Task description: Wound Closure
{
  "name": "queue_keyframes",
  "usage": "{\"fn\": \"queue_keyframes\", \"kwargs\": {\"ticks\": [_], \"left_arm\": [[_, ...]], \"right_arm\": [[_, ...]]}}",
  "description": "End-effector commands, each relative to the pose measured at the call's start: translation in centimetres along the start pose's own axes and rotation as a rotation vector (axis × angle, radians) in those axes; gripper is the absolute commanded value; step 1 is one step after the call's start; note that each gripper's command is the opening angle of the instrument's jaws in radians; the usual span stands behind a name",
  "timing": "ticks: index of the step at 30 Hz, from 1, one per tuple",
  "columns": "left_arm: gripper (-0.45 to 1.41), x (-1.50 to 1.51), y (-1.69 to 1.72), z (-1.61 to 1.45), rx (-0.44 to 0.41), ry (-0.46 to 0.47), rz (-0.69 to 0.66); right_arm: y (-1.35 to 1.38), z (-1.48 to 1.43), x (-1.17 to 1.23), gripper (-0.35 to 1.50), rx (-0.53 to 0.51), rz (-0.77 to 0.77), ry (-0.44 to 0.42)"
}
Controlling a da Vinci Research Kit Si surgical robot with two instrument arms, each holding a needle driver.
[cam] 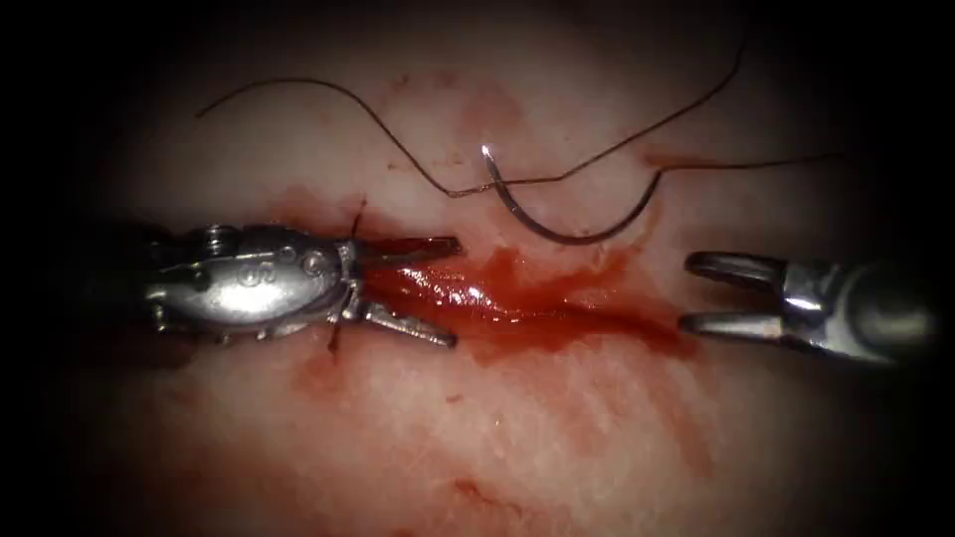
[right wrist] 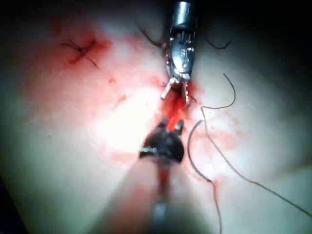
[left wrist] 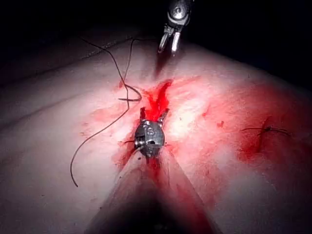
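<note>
both hands spread and empty, needle lying free above the cut

the left hand (cam: pixel 453 290) lies over the left end of the cut (cam: pixel 517 298), its two jaws spread wide — one along the upper lip of the cut, one along the lower — and it holds nothing. the right hand (cam: pixel 688 293) sits at the cut's right end, jaws also parted, with nothing between them. the two hands face each other along the line of the cut, well apart, with the pool of red fluid (cam: pixel 557 313) between their tips.

the needle (cam: pixel 557 227) lies loose on the tissue (cam: pixel 517 438), on the far side of the cut from both hands' jaws and roughly midway between them. it rests flat, its curve sagging toward the cut and its bright tip (cam: pixel 486 151) pointing away from it; it is not in the tissue, and neither hand touches it. the thread (cam: pixel 328 91) runs from the needle's far end toward the side of the right hand, and more of it winds across the tissue beyond the needle and out past the left hand.

in the left wrist view the left hand (left wrist: pixel 155 116) shows spread at the edge of the red fluid, the right hand (left wrist: pixel 166 48) beyond it, also parted. short dark thread ends (cam: pixel 356 221) stick up beside the left hand's wrist.
</note>
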Motion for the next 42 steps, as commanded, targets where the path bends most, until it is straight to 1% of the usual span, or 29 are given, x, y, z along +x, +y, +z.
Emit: {"fn": "queue_keyframes", "kwargs": {"ticks": [1,4,6,8,10,13,18,26,35,42], "left_arm": [[0.59,-0.06,-0.02,0.10,-0.004,-0.026,0.003],[0.61,-0.03,-0.07,0.21,0.012,-0.081,0.002],[0.61,0.01,-0.10,0.27,0.020,-0.096,-0.001],[0.61,0.02,-0.14,0.33,0.030,-0.100,-0.003],[0.61,0.02,-0.18,0.39,0.039,-0.120,-0.026],[0.61,-0.02,-0.24,0.43,0.048,-0.136,-0.075],[0.59,-0.15,-0.27,0.41,0.057,-0.185,-0.122],[0.57,-0.18,-0.28,0.39,0.057,-0.186,-0.131],[0.57,-0.17,-0.39,0.39,0.077,-0.187,-0.139],[0.57,-0.10,-0.46,0.40,0.087,-0.124,-0.095]], "right_arm": [[-0.01,0.03,-0.03,0.36,-0.021,-0.009,-0.029],[-0.01,-0.04,-0.05,0.41,-0.026,-0.012,-0.066],[-0.01,-0.03,-0.03,0.68,-0.024,0.001,-0.069],[-0.03,0.00,-0.04,0.89,-0.030,0.008,-0.058],[-0.06,0.04,-0.05,0.98,-0.034,0.007,-0.058],[-0.09,0.10,-0.07,1.03,-0.039,0.004,-0.058],[-0.12,0.13,-0.08,1.03,-0.044,0.004,-0.056],[-0.18,0.22,-0.10,1.03,-0.048,0.004,-0.070],[-0.25,0.37,-0.15,1.01,-0.035,-0.010,-0.081],[-0.24,0.39,-0.18,1.01,-0.035,-0.013,-0.086]]}}
